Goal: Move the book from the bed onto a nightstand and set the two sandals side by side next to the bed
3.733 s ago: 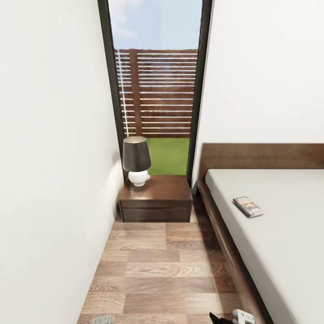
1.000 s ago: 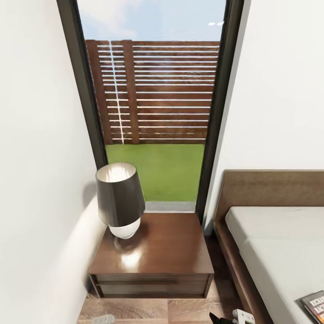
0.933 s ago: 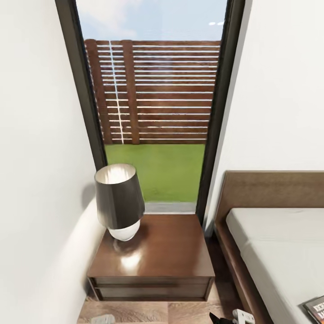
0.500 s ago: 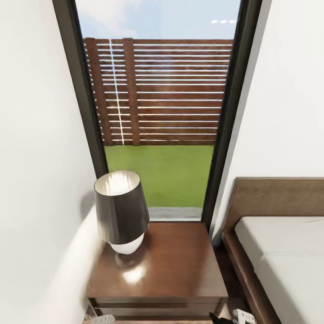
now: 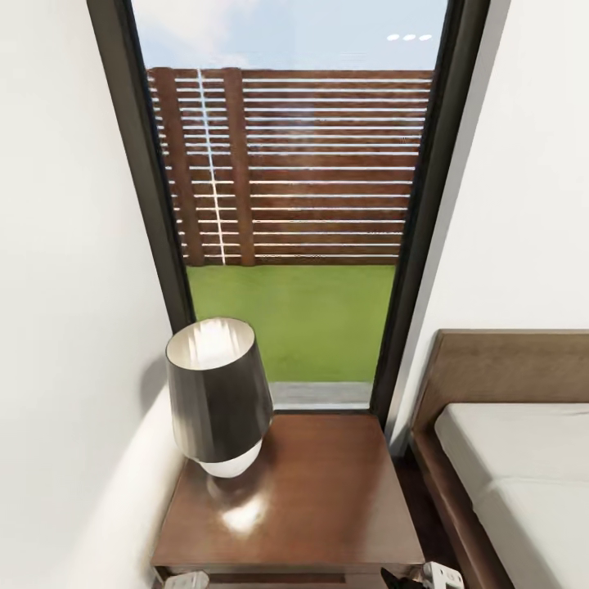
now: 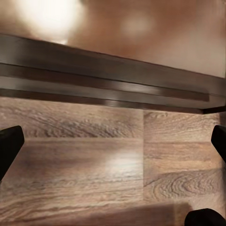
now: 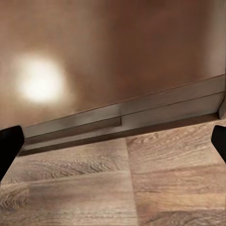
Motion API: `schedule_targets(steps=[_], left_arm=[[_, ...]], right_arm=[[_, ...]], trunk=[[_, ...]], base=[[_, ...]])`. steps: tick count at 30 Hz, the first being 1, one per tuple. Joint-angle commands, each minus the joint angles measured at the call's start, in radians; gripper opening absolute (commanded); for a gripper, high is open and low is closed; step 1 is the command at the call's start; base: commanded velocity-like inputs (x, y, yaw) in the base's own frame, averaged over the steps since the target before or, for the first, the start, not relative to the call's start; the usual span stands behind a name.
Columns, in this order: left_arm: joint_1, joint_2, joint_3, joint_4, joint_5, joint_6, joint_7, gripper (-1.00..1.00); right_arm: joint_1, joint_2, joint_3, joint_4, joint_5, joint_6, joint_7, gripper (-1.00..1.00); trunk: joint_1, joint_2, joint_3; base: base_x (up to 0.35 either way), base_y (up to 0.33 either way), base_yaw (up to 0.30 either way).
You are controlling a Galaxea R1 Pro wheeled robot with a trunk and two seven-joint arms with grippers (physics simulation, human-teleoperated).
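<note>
Grippers sit low at the near edge of the nightstand (image 5: 294, 499), both empty. In the left wrist view the left gripper (image 6: 113, 141) has its dark fingertips (image 6: 8, 146) at opposite edges of the picture, spread wide with only wood-plank floor (image 6: 94, 174) between them; just ahead of it runs the nightstand's front edge and glossy top (image 6: 155, 42). The right gripper (image 7: 113, 146) is likewise spread wide, its fingertips (image 7: 9, 146) far apart over the floor (image 7: 141, 197), and ahead of it the nightstand's drawer front (image 7: 141, 117) slants across, with a bright glare on the dark top beyond.

From the head view, small pale parts of the two arms peek up at the bottom edge, directly below the nightstand's front. On the nightstand's top, farther from the grippers and toward the left gripper's side, stands a lamp (image 5: 217, 397) with a dark shade and a white rounded base; the rest of the top is bare, shiny wood. Beyond it rises the tall dark-framed window (image 5: 298, 204), showing grass and a slatted brown fence. White walls flank both sides. Bed (image 5: 515, 458) lies off to the right gripper's side, its brown headboard against the wall and the pale mattress running toward the lower corner.
</note>
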Motion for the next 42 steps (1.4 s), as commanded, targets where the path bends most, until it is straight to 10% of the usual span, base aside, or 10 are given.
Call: schedule_targets(steps=[1,42], left_arm=[[-0.001,0.0,0.005,0.001,-0.005,-0.004,-0.003,1.0],[0.0,0.0,0.005,0.001,-0.005,-0.004,-0.003,1.0]], right_arm=[[-0.002,0.0,0.008,0.004,-0.01,-0.005,0.007,1.0],[-0.001,-0.001,0.008,0.004,-0.009,-0.004,0.008,1.0]], trunk=[[0.0,0.0,-0.001],[0.0,0.0,-0.014]], base=[[0.285,0.0,0.0],[0.089,0.0,-0.178]])
